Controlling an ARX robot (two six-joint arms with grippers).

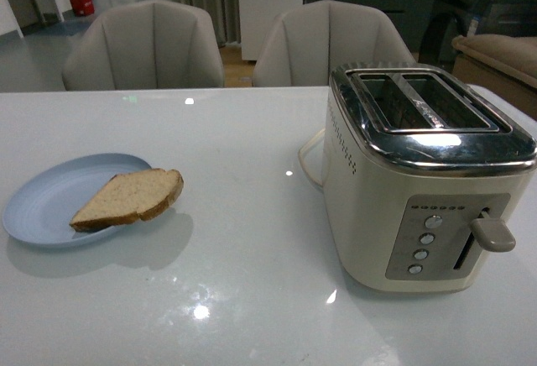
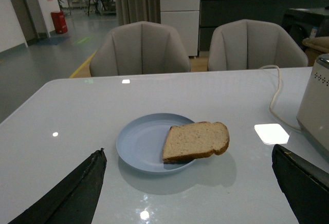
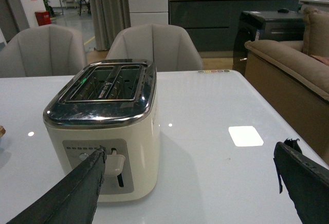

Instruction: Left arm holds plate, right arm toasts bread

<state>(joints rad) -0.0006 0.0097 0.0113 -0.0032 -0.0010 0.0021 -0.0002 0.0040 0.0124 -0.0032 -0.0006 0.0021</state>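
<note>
The left gripper [image 2: 187, 151] has two dark fingers [image 2: 77, 193] spread wide apart, jaws open. The right gripper [image 3: 189, 149] matches: dark fingers [image 3: 303, 180] wide apart, one either side of the claw's gap.

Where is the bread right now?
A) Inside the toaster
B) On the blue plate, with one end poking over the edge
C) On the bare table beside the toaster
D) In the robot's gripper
B: the bread lies on the plate, with its crust end sticking out past the rim, and both slots of the toaster look empty.
</note>
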